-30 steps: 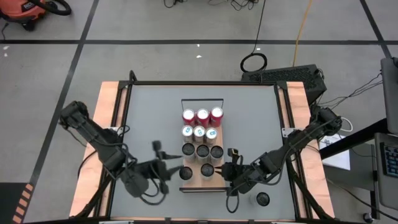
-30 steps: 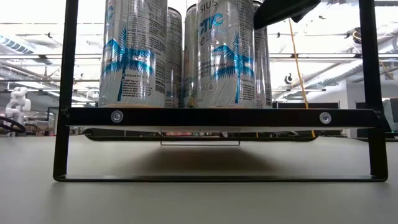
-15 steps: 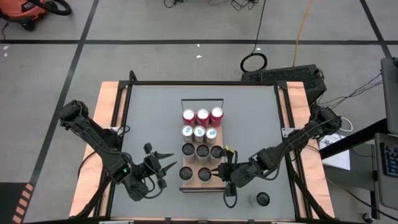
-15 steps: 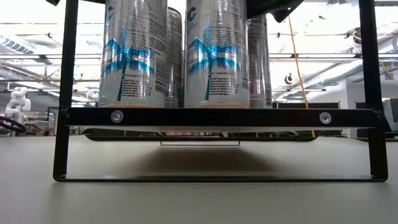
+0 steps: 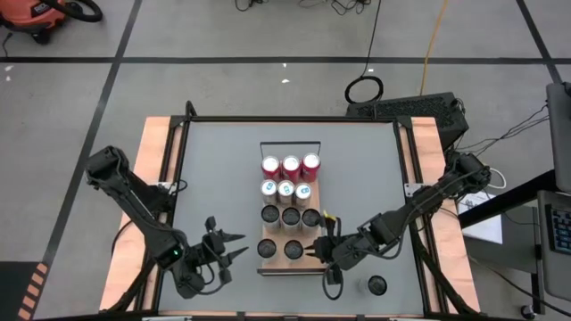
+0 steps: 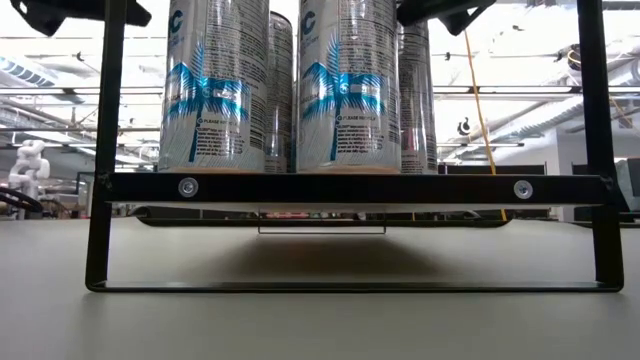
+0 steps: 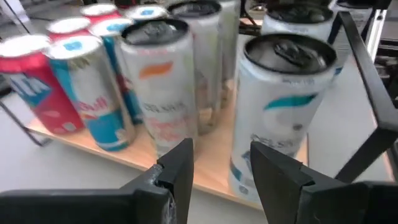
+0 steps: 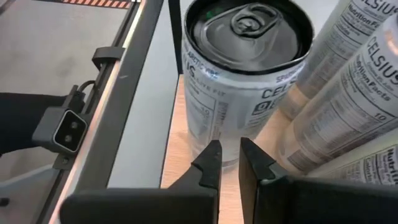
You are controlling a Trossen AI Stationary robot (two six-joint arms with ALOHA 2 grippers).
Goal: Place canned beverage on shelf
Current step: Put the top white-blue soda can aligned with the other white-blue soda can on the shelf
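Currently one canned beverage (image 5: 377,285) stands on the grey table, off the shelf (image 5: 278,266) and near the table's front right corner. It is upright, so its long axis is vertical and only its dark top shows from above. Note that eleven cans occupy the shelf; the front row holds two (image 5: 266,249) (image 5: 293,251), and the right-hand place in that row appears to be unfilled.

Observe the right gripper (image 5: 318,251) at that front right part of the shelf. Its fingers (image 8: 211,163) are closed together with nothing between them, and they point at a can on the board (image 8: 247,68); which shelf can that is cannot be told for certain from the wrist view. From these fingers, the loose can lies off the board, toward the table's front right corner. The right arm is clearly the nearer one.

Observe the left gripper (image 5: 237,252) over the table just beside the shelf's left long edge. Its fingers (image 7: 180,167) stand partly apart and hold nothing.

Expect to swing the right gripper away from the shelf, spread its fingers, and take the can from the side across its vertical axis.
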